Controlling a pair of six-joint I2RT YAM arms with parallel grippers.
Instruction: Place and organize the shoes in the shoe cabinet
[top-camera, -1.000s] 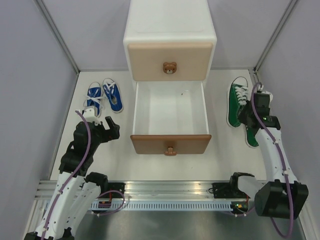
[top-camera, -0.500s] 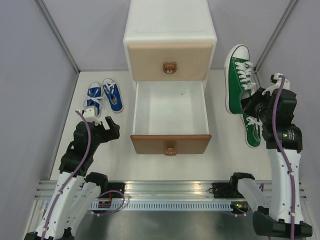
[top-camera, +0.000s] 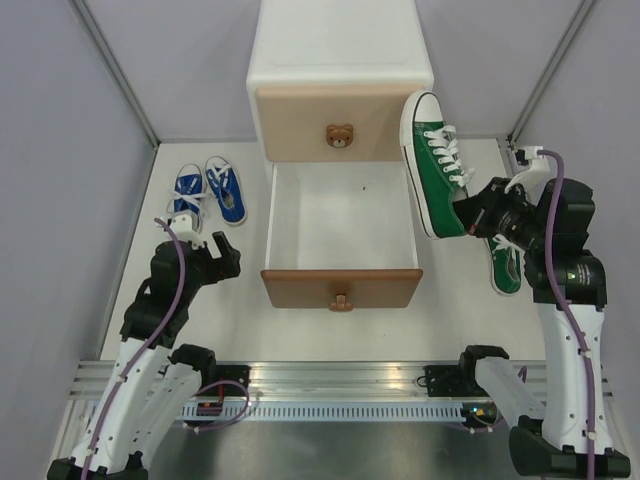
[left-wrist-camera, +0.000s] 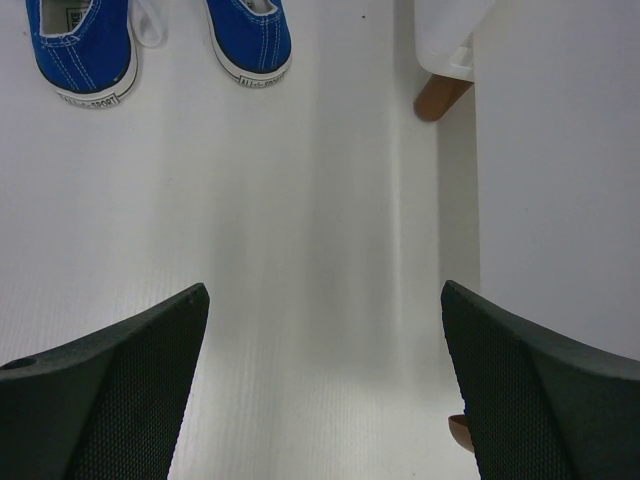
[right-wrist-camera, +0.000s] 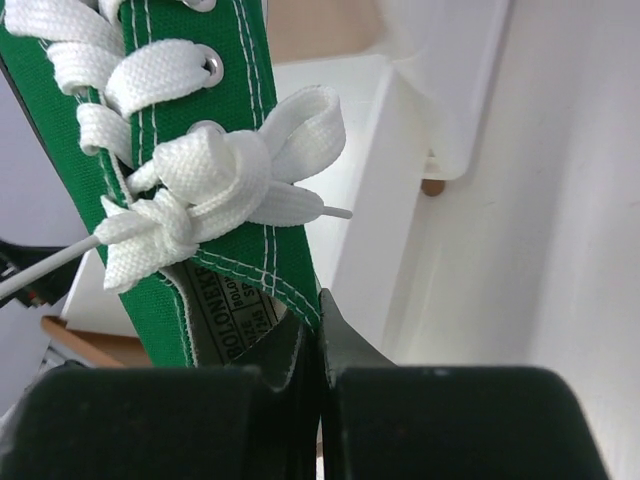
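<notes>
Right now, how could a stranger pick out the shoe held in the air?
Find the white two-drawer cabinet, its brown lower drawer pulled open. Over that drawer's right edge hangs a green canvas lace-up sneaker, pinched near the heel by the right gripper. Its green twin lies on the table; only this one is lifted.

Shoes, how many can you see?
4. Two blue shoes sit together left of the cabinet. One green shoe hangs in the right claw by the open drawer. Another green shoe lies on the table behind that arm.
</notes>
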